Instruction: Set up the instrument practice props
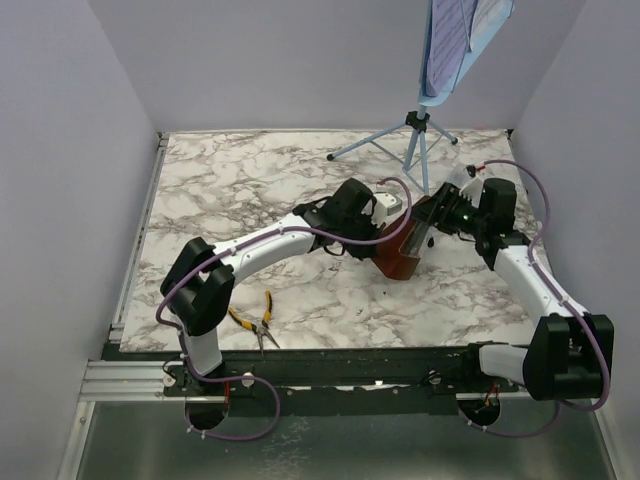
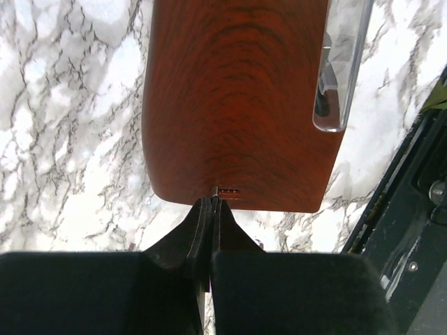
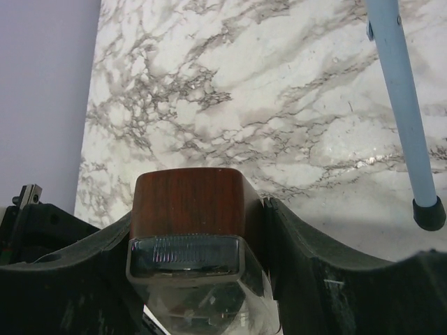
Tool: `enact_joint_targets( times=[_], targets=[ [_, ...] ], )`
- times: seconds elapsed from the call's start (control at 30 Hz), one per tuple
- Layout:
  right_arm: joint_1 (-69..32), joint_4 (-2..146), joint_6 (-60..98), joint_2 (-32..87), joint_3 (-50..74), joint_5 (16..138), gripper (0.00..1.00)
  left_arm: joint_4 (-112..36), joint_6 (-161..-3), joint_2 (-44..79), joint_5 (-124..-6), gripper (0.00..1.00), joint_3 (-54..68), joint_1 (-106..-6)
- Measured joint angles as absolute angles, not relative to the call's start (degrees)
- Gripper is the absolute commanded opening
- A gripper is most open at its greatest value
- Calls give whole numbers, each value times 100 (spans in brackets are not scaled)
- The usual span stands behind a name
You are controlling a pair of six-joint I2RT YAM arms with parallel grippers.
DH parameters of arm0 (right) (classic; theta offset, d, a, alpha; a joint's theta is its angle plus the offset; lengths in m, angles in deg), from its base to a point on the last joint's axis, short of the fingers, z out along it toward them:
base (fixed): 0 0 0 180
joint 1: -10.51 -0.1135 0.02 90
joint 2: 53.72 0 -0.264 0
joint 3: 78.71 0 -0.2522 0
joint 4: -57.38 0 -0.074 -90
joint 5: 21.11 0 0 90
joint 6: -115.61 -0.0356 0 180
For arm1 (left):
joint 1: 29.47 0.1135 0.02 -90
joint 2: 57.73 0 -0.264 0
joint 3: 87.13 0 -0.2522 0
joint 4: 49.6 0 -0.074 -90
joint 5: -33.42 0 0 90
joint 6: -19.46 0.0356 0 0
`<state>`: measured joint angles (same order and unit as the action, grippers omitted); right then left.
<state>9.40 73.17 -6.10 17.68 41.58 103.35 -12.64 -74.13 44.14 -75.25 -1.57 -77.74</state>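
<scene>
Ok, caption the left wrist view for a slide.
Left gripper, shut, tips at the edge of the brown metronome, marble table beneath.

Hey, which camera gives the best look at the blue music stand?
Top external: the music stand shows its tripod, post and tilted desk, cropped at the top. Right wrist catches only one leg and its black foot; left wrist shows none of it.

Soft, even overhead light keeps every view bright, leaving only faint shadows on the grey-veined white marble tabletop (image 1: 250, 170) around the brown wooden pyramid metronome (image 1: 398, 262). Its clear front cover (image 2: 342, 63) carries glare streaks, and its grain blurs near the left wrist lens.
</scene>
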Motion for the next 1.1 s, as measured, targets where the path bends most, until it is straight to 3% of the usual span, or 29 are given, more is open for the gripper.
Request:
enact_joint_targets(
  times=[0.53,0.6,0.8,0.83,1.1],
  targets=[
    [355,6103,-538,684,5838,9552,0,-2097,-8204,4514,-7578,0,452,-7881],
    [289,5955,-531,511,6000,9395,0,-2213,-8298,4514,-7659,8,529,-7864],
    [175,5909,-452,415,6059,9189,0,-2814,-8631,4302,-7757,66,1086,-7861],
    [162,5898,-479,441,6059,9194,0,-2884,-8709,4239,-7761,72,1235,-7877],
    [145,5616,-632,717,6035,9301,0,-3537,-9028,3828,-7702,84,1829,-7969]
  ],
)
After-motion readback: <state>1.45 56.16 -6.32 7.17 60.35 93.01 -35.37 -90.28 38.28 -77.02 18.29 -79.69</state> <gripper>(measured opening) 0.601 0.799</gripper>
